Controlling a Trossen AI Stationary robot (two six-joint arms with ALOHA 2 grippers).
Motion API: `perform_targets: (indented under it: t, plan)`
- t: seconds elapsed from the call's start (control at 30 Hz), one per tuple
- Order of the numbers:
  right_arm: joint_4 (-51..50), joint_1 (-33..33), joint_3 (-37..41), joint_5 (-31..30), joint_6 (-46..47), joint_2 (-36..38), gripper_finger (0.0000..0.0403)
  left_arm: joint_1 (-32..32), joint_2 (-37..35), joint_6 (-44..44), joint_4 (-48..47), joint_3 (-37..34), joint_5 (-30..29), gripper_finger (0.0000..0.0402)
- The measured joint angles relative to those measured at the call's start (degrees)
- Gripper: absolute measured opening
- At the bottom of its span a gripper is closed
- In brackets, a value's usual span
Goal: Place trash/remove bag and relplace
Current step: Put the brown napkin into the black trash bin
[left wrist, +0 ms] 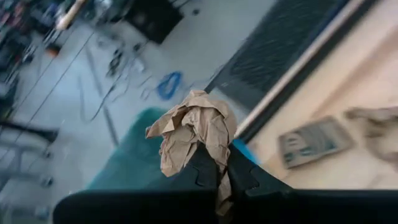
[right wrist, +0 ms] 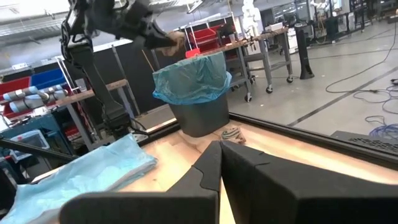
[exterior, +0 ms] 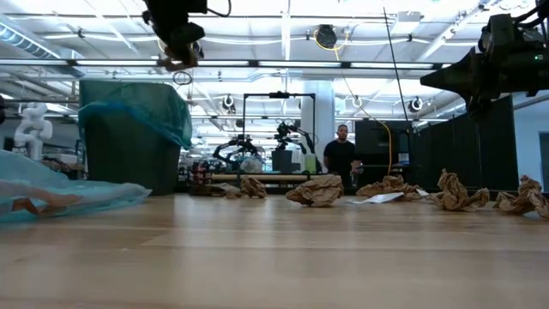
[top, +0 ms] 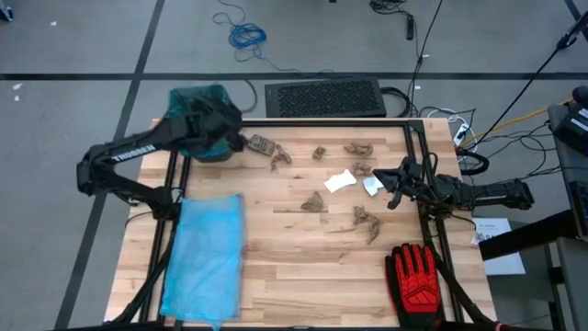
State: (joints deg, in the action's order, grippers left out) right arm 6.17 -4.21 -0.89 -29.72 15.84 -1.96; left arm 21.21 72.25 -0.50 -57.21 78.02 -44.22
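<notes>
My left gripper is shut on a crumpled brown paper scrap, high above the table's far left corner beside the bin, which is lined with a teal bag. The low view shows the gripper above the height of the bin's rim. More trash lies on the tabletop: brown scraps and white pieces. My right gripper is shut and holds nothing, waiting at the table's right edge. My left gripper pinches the brown scrap's lower part between its two fingers. Most of the crumpled paper sticks out beyond the fingertips. The scrap is lifted clear of the table, next to the bin.
A flat light-blue bag lies on the table's near left. A red-and-black glove lies at the near right. A flat printed piece lies by the bin. A person stands in the room beyond the table.
</notes>
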Motion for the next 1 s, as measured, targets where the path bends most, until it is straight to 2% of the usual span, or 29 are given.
perform_targets:
  t: [0.13,0.3,0.47,0.77,1.0]
  plan:
    - [0.1,0.0,0.0,0.0,0.0,0.0,0.0000,6.1,0.0,-2.4,-4.4,1.5,0.5,0.0001]
    - [0.1,0.0,0.0,0.0,0.0,0.0,0.0000,14.8,1.5,-3.7,-8.5,1.3,10.6,0.0005]
    - [0.1,0.0,0.0,0.0,0.0,0.0,0.0000,20.2,4.3,3.2,-7.8,1.2,12.3,0.0045]
    - [1.0,0.0,0.0,2.9,0.0,0.0,0.0000,24.0,7.2,8.9,-6.2,1.2,12.8,0.0134]
    - [1.4,0.0,0.0,3.0,-0.5,0.0,0.0008,24.2,5.7,12.5,-6.2,2.8,12.8,0.0159]
